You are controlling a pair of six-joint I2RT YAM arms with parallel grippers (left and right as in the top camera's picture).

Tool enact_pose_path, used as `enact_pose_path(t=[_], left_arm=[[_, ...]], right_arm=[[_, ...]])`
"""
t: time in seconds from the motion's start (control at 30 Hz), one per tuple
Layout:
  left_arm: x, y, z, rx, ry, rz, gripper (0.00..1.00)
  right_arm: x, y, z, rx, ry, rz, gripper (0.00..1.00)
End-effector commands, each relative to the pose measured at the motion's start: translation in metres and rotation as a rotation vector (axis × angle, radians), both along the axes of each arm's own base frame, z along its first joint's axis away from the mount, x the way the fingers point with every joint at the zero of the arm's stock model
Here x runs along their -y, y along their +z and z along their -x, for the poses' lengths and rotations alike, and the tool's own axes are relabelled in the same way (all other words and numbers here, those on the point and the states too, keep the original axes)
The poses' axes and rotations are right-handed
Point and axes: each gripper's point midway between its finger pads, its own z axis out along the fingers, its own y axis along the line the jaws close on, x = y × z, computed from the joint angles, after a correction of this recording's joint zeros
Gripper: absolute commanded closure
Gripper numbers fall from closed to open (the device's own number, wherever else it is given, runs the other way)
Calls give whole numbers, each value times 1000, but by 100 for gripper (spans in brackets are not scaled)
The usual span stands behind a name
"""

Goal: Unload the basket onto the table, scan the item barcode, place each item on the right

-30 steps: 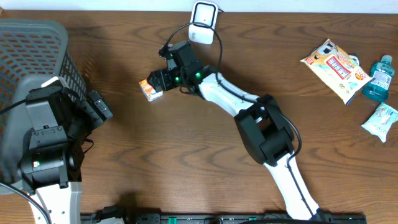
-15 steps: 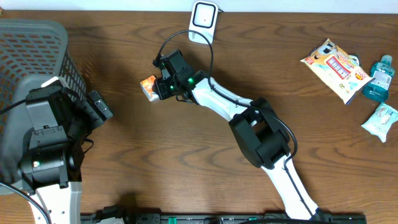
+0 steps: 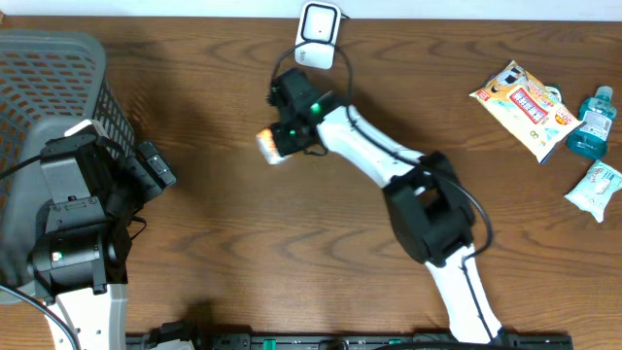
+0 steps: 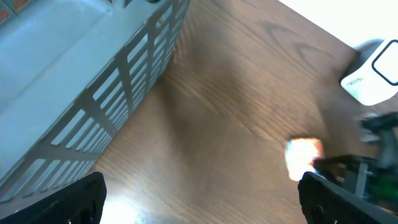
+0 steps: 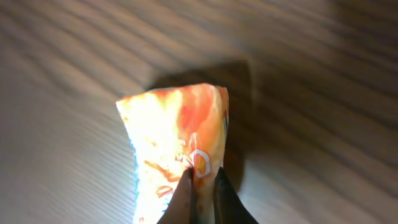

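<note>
**Packet gripped, scanner not yet reached**

A small orange packet [image 3: 269, 146] is clamped by one edge in the right gripper [image 3: 285, 138], whose fingers are pressed together on the wrapper. The packet is held near the white scanner [image 3: 319, 27], at the far edge of the table [image 3: 243, 253], but not in front of it. The step in hand is judged to be a shift of the packet across the table, to let go of it shortly. Later, the packet needs to be brought before the scanner's face and turned so that its barcode is presented. No barcode can be made out in any view.

The left gripper [image 3: 155, 165] is parked beside the grey basket [image 3: 58, 58], with its fingers spread wide and nothing between them.

The pinch on the wrapper's thin edge, and a shadow under the packet suggesting it is off the wood, are shown only by the right wrist view. Only from overhead are a snack bag [image 3: 525, 102] and a blue bottle [image 3: 591, 122] seen, close together at the right. The packet is blurred in the left wrist view.
</note>
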Motion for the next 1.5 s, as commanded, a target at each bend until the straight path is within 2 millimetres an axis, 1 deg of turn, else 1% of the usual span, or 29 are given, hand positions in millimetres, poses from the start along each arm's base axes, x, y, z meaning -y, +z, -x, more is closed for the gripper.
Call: enact_pose_path(t=[0.0, 0.03, 0.1, 0.23, 0.27, 0.3, 0.33, 0.4, 0.43, 0.57, 0.67, 0.73, 0.87, 0.97, 1.07, 1.17, 1.27, 1.37, 1.47], left_arm=[[-4, 2, 0, 3, 21, -3, 2], [-4, 2, 0, 3, 21, -3, 2], [-4, 2, 0, 3, 21, -3, 2], [-4, 2, 0, 3, 21, -3, 2], [-4, 2, 0, 3, 21, -3, 2], [-4, 2, 0, 3, 21, -3, 2], [-4, 2, 0, 3, 21, -3, 2], [-4, 2, 0, 3, 21, -3, 2], [-4, 2, 0, 3, 21, -3, 2], [-4, 2, 0, 3, 21, -3, 2], [-4, 2, 0, 3, 21, -3, 2], [-4, 2, 0, 3, 21, -3, 2], [-4, 2, 0, 3, 21, -3, 2], [-4, 2, 0, 3, 21, -3, 2], [-4, 2, 0, 3, 21, -3, 2], [-4, 2, 0, 3, 21, -3, 2], [-4, 2, 0, 3, 21, -3, 2], [-4, 2, 0, 3, 21, -3, 2], [-4, 2, 0, 3, 21, -3, 2]], right_arm=[[48, 37, -16, 127, -4, 174, 99], [57, 38, -11, 112, 12, 207, 99], [68, 34, -1, 71, 47, 248, 99], [86, 18, 15, -5, 67, 323, 99], [88, 15, 16, -9, 66, 335, 87], [90, 13, 17, -11, 65, 345, 56], [93, 12, 17, -8, 61, 359, 34], [96, 13, 15, 3, 51, 380, 7], [98, 15, 13, 13, 39, 387, 1], [95, 26, 10, 28, 28, 375, 3], [88, 33, 12, 50, 68, 372, 9], [82, 33, 16, 61, 133, 384, 13], [63, 29, 32, 78, 264, 411, 24], [51, 31, 39, 113, 298, 447, 27], [43, 33, 42, 159, 313, 490, 32], [44, 35, 37, 215, 303, 546, 35], [47, 32, 34, 232, 294, 565, 37], [54, 23, 34, 222, 283, 573, 38], [60, 7, 34, 218, 274, 580, 38]])
